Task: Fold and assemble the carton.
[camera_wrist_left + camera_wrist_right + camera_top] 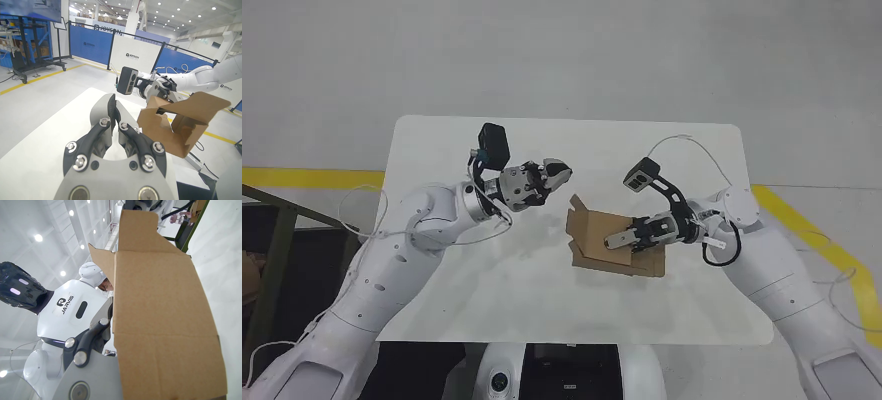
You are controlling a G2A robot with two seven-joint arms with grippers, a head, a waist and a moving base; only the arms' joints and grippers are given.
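The carton point(592, 236) is held up well above the white desk point(492, 300), over its middle and a little toward the right arm; the body is opened out into a rough sleeve, leaning rather than square. The right tool point(620, 240) is clenched on one of its walls, one finger inside the sleeve and the other outside, so the cardboard is pinched between them; the carton seems to be held steady that way. A little farther out and across a small gap, the left tool point(560, 170) hangs above the desk with its pads pressed together on nothing, pointing toward the carton's open end but not touching it. At that end the flaps point(578, 208) stand out loose, none turned in or tucked.

My judgement is that the task is at an early-to-middle stage: the flat blank is raised into a body; squaring it, folding the end flaps inward and closing them is left.
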